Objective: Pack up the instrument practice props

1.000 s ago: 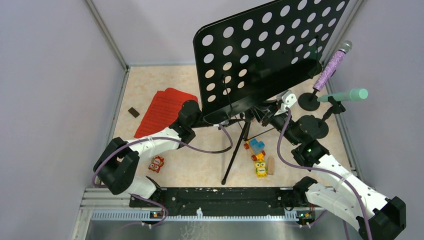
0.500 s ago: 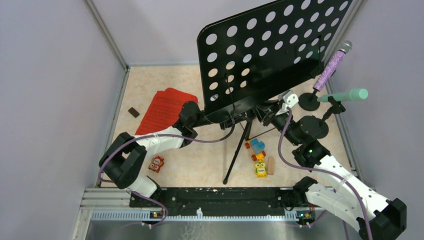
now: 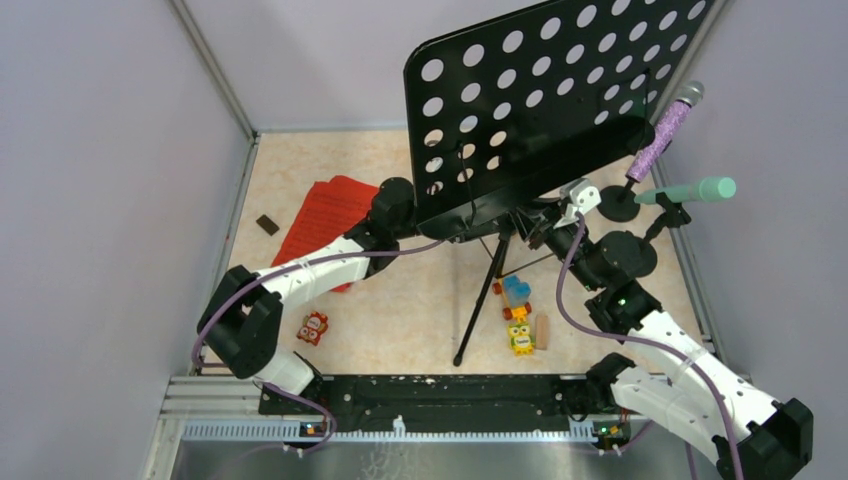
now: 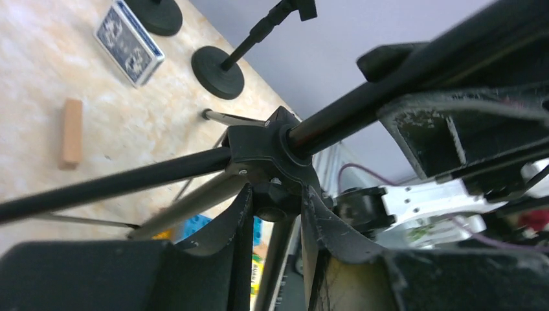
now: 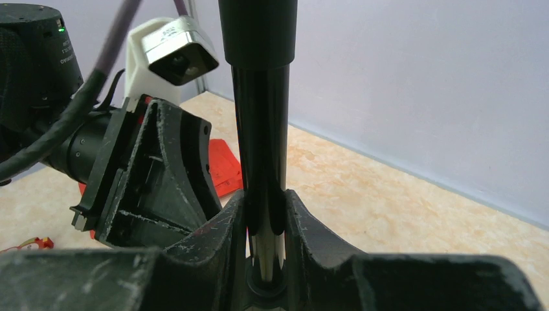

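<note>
Top external | music rack [image 3: 540, 110] pole roughly upright | left claw [image 4: 275, 201], right claw [image 5: 265, 214] both clamping it

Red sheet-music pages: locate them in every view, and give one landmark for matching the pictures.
Top external: the red sheet-music pages lie flat at left centre of the picture.
Left wrist: not in it.
Right wrist: only a red patch shows, mid-height, just left of the pole.
Shared landmark: the black music stand, seen as the perforated rack, the leg hub and the pole.
</note>
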Controlling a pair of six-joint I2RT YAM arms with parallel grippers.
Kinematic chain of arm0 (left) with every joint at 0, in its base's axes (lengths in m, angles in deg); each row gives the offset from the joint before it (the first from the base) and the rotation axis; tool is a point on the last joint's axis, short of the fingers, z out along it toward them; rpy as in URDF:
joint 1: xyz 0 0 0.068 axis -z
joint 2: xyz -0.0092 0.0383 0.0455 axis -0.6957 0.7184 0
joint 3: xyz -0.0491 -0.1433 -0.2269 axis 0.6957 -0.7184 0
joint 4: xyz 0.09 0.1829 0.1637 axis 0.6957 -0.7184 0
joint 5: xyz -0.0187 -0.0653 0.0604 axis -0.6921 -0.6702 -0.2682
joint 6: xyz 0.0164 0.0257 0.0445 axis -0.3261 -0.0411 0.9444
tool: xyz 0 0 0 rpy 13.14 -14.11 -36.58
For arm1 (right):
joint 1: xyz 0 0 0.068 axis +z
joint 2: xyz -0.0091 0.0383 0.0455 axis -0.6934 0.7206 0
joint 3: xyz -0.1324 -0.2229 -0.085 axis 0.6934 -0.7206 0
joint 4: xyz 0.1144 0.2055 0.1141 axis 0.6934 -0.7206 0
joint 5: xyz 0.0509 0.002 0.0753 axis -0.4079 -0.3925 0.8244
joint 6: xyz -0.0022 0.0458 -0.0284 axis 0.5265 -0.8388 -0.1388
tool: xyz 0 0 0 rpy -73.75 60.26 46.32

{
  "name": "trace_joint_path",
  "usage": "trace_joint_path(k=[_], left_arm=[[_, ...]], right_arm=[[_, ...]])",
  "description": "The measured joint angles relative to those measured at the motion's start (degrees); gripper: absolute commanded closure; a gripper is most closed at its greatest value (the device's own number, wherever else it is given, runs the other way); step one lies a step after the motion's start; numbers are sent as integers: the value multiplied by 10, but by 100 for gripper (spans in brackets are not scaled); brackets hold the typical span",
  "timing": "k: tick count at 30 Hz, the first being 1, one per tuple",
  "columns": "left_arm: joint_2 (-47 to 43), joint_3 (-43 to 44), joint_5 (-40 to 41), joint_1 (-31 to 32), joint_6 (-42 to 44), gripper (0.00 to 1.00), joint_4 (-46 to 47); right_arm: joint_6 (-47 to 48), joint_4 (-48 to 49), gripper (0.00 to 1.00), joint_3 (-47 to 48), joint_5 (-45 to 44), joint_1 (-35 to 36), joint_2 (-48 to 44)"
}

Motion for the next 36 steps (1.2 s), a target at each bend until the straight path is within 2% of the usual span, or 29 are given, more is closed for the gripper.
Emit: trace_joint_path(k=[4,8,13,18,22,26,30,31,33,36], left_arm=[[-4,-9,27,0,-109,100,-2],[-13,-45,73,5,-227,100,36],[-26,-107,121,9,-396,100,103],[-1,-139,122,9,-529,100,191],[10,-142,116,8,-555,98,216],[9,-142,117,4,-541,83,215],[1,-145,122,3,-515,80,214],[-1,-145,123,3,-509,80,213],[-5,-146,124,3,-501,80,210],[-8,-146,124,2,-491,81,206]], right_arm=[[0,0,100,0,0,0,0],[0,0,100,0,1,0,0],[-6,0,100,0,20,1,0],[-7,-1,100,0,26,1,0],[-7,-1,100,0,24,1,0],[-6,-1,100,0,24,1,0],[-6,-1,68,0,24,1,0],[-6,-2,63,0,26,2,1],[-11,-13,57,0,28,4,0],[-11,-51,55,-1,34,7,5]])
